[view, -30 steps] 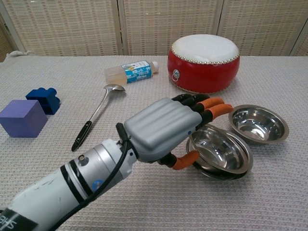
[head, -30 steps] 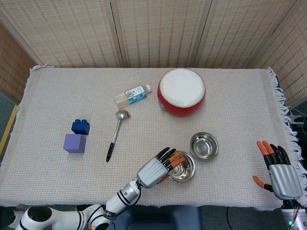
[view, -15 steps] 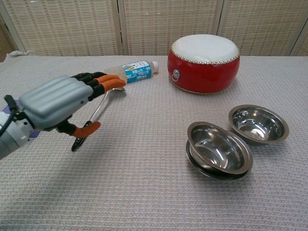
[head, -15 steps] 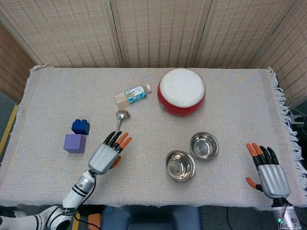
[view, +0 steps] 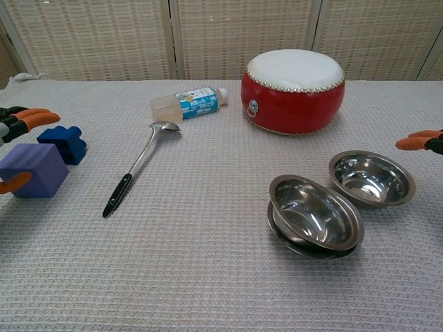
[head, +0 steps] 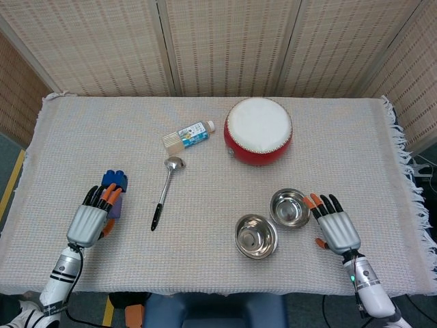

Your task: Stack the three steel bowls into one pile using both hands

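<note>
Two steel bowls sit nested as one stack near the front middle of the table. A single steel bowl stands just behind and to the right of it, almost touching. My right hand hovers open beside that single bowl, fingers spread, holding nothing; only its orange fingertips reach into the chest view. My left hand is far off at the left, open and empty, over the purple cube; its fingertips show at the chest view's left edge.
A red drum stands behind the bowls. A ladle and a small bottle lie left of centre. A purple cube and a blue brick sit at the left. The cloth's fringed edge runs along the right.
My left hand let go of the nested bowls and drew back to the far left. My right hand moved in from the right edge to beside the single bowl.
</note>
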`<state>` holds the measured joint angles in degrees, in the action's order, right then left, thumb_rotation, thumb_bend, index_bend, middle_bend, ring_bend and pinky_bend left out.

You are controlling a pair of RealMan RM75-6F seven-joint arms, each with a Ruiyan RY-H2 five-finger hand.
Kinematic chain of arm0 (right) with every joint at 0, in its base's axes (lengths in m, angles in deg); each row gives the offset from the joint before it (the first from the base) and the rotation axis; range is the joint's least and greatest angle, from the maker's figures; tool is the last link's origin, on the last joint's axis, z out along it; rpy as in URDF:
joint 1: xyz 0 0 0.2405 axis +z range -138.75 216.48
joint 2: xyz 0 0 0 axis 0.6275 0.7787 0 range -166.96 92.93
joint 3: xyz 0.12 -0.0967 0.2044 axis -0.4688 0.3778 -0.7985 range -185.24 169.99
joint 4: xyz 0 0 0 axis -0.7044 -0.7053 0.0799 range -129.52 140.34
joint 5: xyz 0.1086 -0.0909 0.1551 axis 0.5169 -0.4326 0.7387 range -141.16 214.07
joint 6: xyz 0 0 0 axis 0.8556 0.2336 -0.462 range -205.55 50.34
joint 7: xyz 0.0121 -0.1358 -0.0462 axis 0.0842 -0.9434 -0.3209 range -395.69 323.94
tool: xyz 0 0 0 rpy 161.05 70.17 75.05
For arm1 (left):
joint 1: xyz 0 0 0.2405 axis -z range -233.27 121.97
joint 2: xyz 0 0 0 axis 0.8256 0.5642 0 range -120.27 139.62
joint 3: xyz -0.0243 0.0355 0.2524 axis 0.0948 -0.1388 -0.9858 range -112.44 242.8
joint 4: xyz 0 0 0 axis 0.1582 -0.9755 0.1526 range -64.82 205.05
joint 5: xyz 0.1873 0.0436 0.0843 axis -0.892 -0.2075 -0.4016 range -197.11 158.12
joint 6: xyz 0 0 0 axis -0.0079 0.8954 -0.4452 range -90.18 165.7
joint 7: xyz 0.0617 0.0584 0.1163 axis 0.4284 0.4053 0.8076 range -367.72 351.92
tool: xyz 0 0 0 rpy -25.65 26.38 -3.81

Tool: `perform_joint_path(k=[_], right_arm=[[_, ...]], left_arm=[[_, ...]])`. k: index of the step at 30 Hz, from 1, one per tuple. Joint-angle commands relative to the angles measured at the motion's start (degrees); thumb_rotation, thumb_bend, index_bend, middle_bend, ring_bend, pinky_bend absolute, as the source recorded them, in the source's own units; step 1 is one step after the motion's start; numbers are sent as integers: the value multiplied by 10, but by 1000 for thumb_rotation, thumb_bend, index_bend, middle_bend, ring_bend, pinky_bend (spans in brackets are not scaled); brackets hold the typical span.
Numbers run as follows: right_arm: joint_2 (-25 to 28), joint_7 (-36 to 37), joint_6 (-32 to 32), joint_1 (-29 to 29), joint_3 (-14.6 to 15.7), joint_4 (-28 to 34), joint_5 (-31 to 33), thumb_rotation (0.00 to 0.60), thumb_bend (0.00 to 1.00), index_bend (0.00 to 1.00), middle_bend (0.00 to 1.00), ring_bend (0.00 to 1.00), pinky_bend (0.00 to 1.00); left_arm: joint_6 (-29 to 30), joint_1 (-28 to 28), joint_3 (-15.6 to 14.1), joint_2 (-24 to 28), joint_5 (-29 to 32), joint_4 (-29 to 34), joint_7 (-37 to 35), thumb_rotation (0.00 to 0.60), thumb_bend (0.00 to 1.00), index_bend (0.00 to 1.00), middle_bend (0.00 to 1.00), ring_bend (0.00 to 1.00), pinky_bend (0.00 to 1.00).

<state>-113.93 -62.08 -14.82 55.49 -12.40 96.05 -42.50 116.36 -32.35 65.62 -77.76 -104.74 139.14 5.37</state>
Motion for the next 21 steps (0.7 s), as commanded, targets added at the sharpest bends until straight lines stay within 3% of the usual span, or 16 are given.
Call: perform_joint_path(k=[1, 5, 10, 12, 15, 21], right_arm=[[-42, -19, -33, 30, -12, -40, 26, 600, 119, 249, 0, 0, 0], [-91, -10, -35, 51, -14, -94, 17, 600, 170, 346, 0, 0, 0], [-147, 40, 47, 48, -3, -170, -57, 600, 345, 647, 93, 0, 102], [-156, 54, 72, 45, 2, -187, -75, 600, 385, 705, 122, 1, 121], [-162, 79, 110, 40, 11, -197, -106, 600, 401, 772, 162, 27, 162], [-159, 127, 190, 36, 38, -173, -190, 600, 403, 788, 191, 51, 196]], left_arm=[[5, -4, 1, 3, -5, -3, -1, 600, 400, 0, 0, 0, 83], [8, -10, 1, 7, -8, -4, -3, 600, 401, 0, 0, 0, 83], [11, -14, 3, 14, -12, 1, -4, 600, 412, 0, 0, 0, 83], [12, -15, 4, 16, -14, 2, -4, 600, 412, 0, 0, 0, 83], [11, -18, 7, 16, -12, 1, -3, 600, 412, 0, 0, 0, 83], [14, -23, 12, 14, -12, 1, -1, 600, 412, 0, 0, 0, 83]])
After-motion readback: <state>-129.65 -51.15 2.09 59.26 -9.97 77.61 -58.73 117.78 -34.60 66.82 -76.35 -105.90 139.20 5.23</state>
